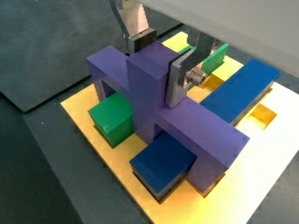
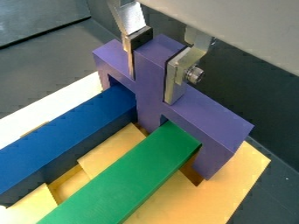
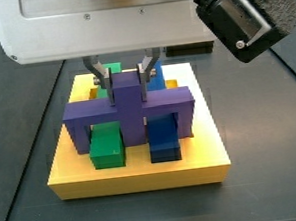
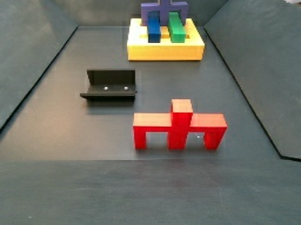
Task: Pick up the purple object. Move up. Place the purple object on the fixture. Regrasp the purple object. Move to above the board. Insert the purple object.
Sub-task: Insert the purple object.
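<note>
The purple object (image 1: 176, 122) (image 2: 152, 87) (image 3: 131, 109) stands upright on the yellow board (image 1: 82, 109) (image 3: 138, 174). Its bridge spans the green bar (image 2: 128, 184) (image 3: 107, 145) and the blue bar (image 2: 59, 140) (image 3: 165, 136), and its legs reach down to the board on either side. My gripper (image 1: 159, 66) (image 2: 155, 68) (image 3: 123, 73) comes down from above, its two silver fingers pressed flat against opposite sides of the stem, shut on it. In a side view the board (image 4: 165, 51) lies at the far end with the purple object (image 4: 157, 13) on it; the gripper is cut off there.
The black fixture (image 4: 109, 85) stands on the dark floor, well short of the board. A red piece (image 4: 179, 127) of similar shape stands upright nearer the front. The robot's white body (image 3: 87, 24) hangs over the board.
</note>
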